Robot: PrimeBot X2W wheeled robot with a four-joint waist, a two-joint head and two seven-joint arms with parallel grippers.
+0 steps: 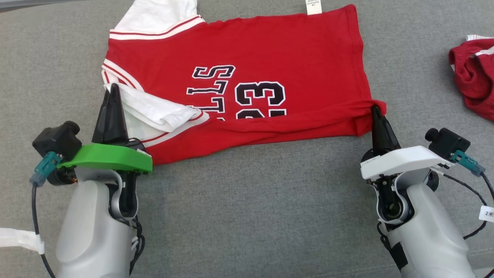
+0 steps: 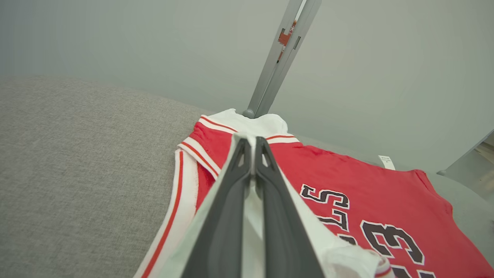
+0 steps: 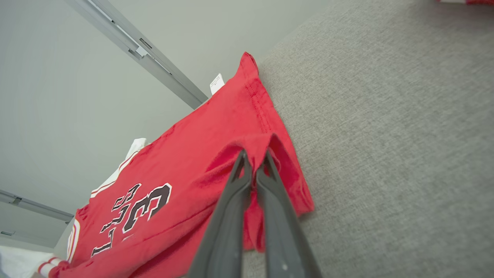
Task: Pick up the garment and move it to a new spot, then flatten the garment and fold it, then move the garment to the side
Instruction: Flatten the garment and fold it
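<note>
Left pincer (image 1: 112, 90) and right pincer (image 1: 375, 111) both clamped on the jersey (image 1: 270, 50)
Left one's squeezed tight on the white sleeve fabric, and the right one's pinching the red hem corner. The jersey's spread across the middle of the grey cushion (image 1: 251, 216), with its near edge rolled over onto itself. A second crumpled red garment (image 1: 474, 77) sits at the cushion's right edge.

A fold of the jersey (image 1: 308, 58) hides part of its lettering (image 1: 239, 94).
</note>
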